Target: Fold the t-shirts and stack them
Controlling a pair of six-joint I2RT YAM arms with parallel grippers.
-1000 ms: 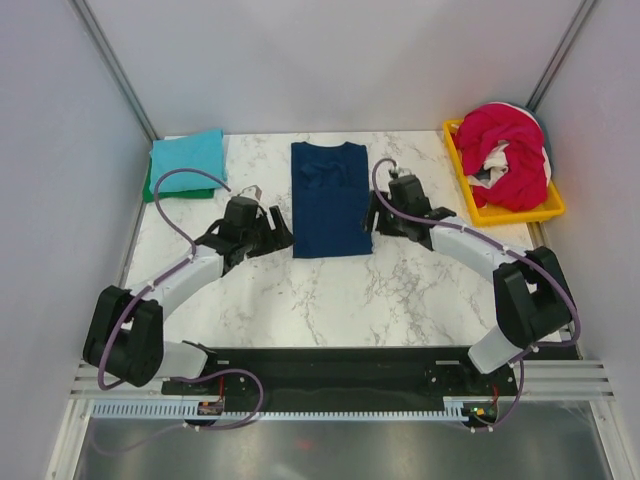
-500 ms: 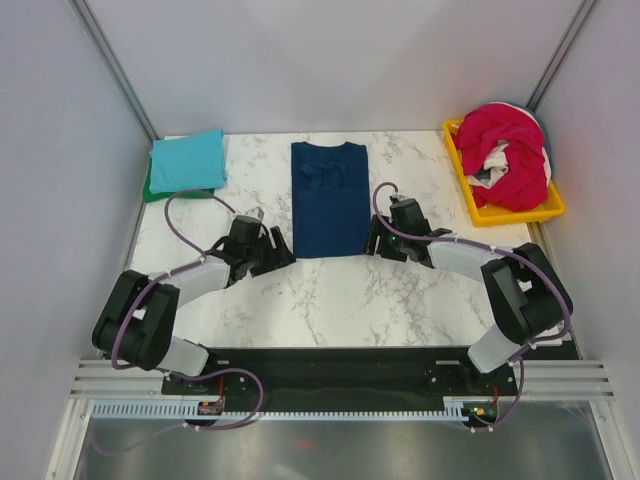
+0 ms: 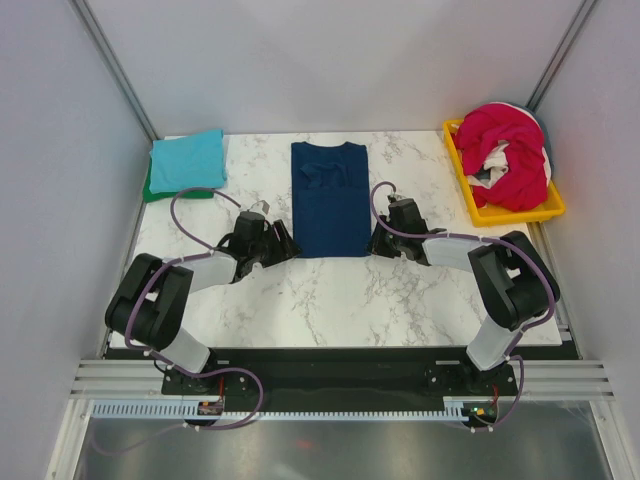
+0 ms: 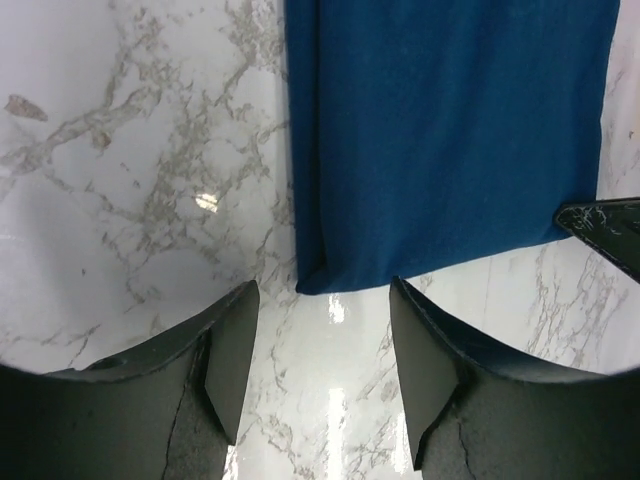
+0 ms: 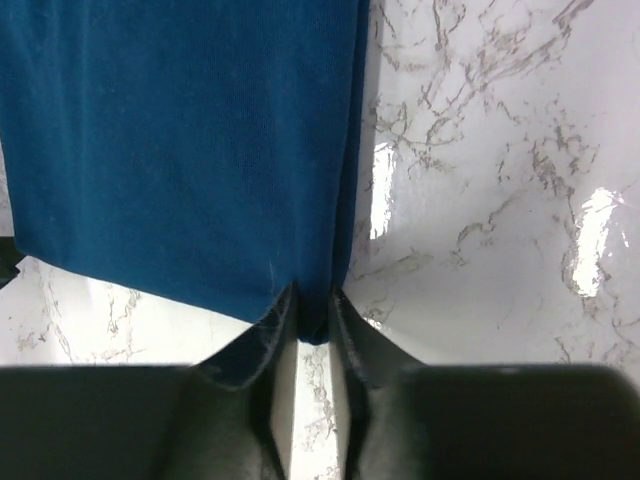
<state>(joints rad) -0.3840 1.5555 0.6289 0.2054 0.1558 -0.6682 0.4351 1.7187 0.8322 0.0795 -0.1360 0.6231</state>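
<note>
Only the wrist views show the right gripper (image 5: 312, 318) pinching a near corner of the navy t-shirt (image 5: 180, 130), the left gripper (image 4: 322, 335) open at the other.

a robotics lab test cell: bare pale walls (image 3: 330, 60) joined by metal corner posts (image 3: 112, 68) box in a marble-look table (image 3: 330, 295), and two robot arms (image 3: 200, 272) trailing purple cables (image 3: 186, 193) are bolted to a black plate (image 3: 330, 365) on aluminium rails (image 3: 565, 375).
</note>
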